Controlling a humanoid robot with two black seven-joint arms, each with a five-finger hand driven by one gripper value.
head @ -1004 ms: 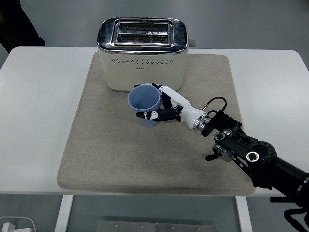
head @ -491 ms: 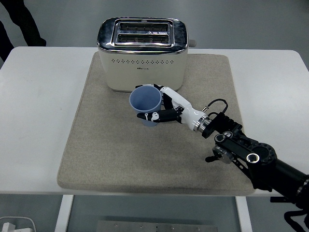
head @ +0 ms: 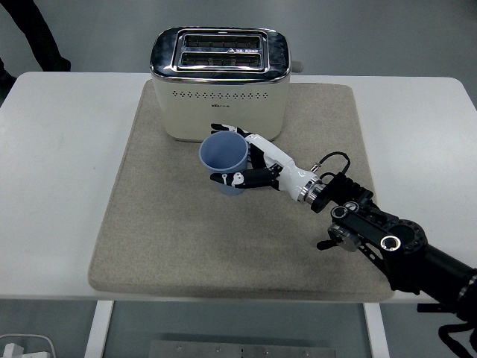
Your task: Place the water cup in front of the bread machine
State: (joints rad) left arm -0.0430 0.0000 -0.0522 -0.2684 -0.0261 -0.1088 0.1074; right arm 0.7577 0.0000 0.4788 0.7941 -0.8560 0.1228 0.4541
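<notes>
The right hand (head: 253,165) is clamped on the blue water cup (head: 225,159), just 6 o'clock of the bread machine (head: 220,80), mat (head: 149,224) open toward 6 o'clock; toaster lettering unreadable.

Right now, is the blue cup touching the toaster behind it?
Cannot tell. In the head view the blue cup's rim overlaps the toaster's lower front edge, so no gap or contact shows. The right hand wraps the cup.
</notes>
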